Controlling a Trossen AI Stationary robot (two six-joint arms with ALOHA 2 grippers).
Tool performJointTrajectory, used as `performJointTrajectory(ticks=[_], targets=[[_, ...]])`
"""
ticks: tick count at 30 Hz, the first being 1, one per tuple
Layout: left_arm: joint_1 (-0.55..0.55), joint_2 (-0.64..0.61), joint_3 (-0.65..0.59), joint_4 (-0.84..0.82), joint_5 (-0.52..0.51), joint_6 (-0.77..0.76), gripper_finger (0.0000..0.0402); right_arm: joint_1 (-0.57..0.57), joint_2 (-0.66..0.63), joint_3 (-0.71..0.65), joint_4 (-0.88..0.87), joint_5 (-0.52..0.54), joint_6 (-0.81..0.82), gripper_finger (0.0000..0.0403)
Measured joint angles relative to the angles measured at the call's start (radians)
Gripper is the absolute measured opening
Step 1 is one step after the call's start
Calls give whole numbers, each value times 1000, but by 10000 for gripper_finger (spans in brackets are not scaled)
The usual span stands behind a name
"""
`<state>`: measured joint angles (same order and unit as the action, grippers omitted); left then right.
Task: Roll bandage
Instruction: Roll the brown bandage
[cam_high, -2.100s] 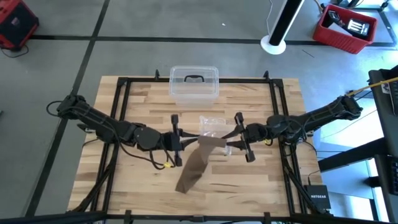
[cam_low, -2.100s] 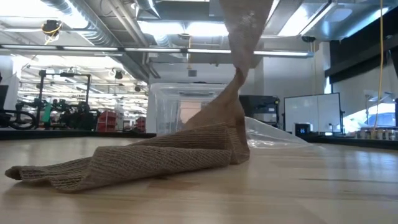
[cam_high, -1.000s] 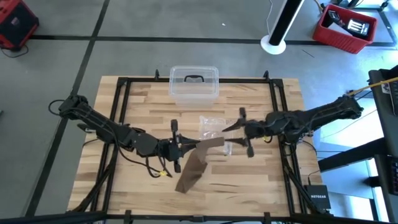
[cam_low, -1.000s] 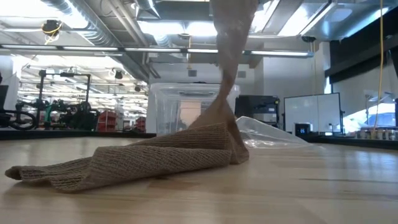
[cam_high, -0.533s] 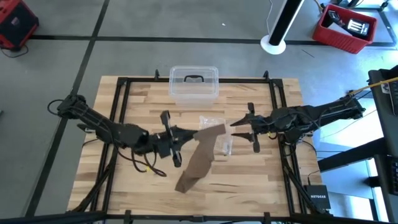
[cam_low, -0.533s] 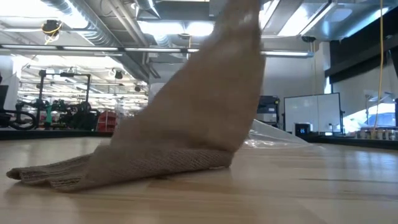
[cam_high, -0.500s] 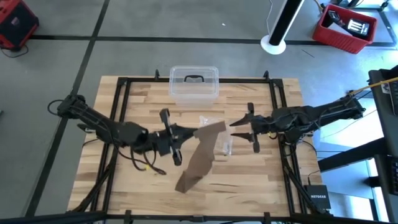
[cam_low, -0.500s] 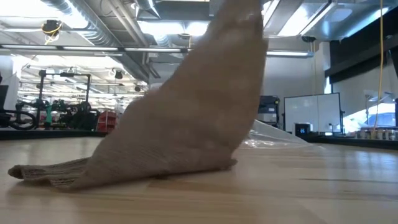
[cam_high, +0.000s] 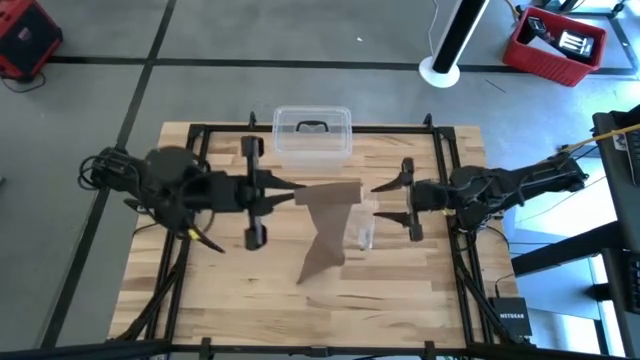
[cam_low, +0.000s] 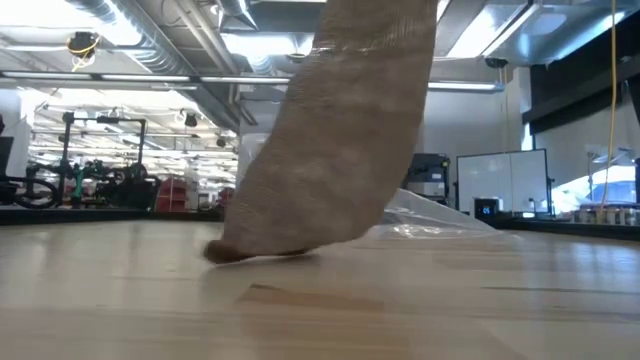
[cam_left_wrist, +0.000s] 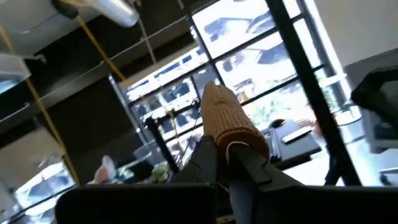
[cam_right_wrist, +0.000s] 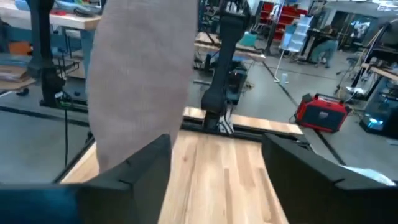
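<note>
The bandage (cam_high: 328, 228), a dull brown fabric strip, hangs over the table's middle. Its lower end (cam_low: 256, 250) rests on the wood. My left gripper (cam_high: 298, 193) is high above the table and shut on the strip's upper end. In the left wrist view a short brown stub (cam_left_wrist: 225, 115) sticks out past the shut fingers. My right gripper (cam_high: 378, 201) stands open just right of the strip, apart from it. In the right wrist view the strip (cam_right_wrist: 143, 81) hangs in front of one of its fingers (cam_right_wrist: 134, 174). My left gripper pinches the bandage's upper end (cam_left_wrist: 235, 138) between its two fingers, with a short stub reaching beyond them. The fingers come about level from the table's left. The strip hangs below them, spread wide, with only its lower end (cam_high: 312, 274) on the table.
A clear plastic box with a dark handle (cam_high: 312, 135) stands at the table's far edge. A crinkled clear plastic bag (cam_high: 362, 230) lies right of the strip, below my right gripper. Bare wood (cam_high: 400, 290) stretches along the near side.
My left gripper has risen and gone toward the table's far-left, turning as it went. It has drawn the bandage up, untwisted and spread wide, until only the lower end stays on the wood. My right gripper has backed toward the right edge and opened wider.
</note>
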<state>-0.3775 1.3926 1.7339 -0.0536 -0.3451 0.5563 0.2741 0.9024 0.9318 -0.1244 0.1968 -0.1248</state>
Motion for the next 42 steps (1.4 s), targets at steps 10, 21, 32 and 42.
performJointTrajectory(ticks=[10, 21, 32, 42], targets=[[32, -12, 8, 42, 473, -106, 6, 0, -30, 43, -115, -32, -10, 287], [76, -109, 161, -170, 275, -157, 9, 0, -51, 43, -131, -14, 43, 287], [101, -92, -172, -290, -21, -170, 8, -14, 101, -72, 46, -34, 17, 287], [114, -95, -352, -103, -88, -123, 9, -90, 160, -379, 524, -41, 296, 287]])
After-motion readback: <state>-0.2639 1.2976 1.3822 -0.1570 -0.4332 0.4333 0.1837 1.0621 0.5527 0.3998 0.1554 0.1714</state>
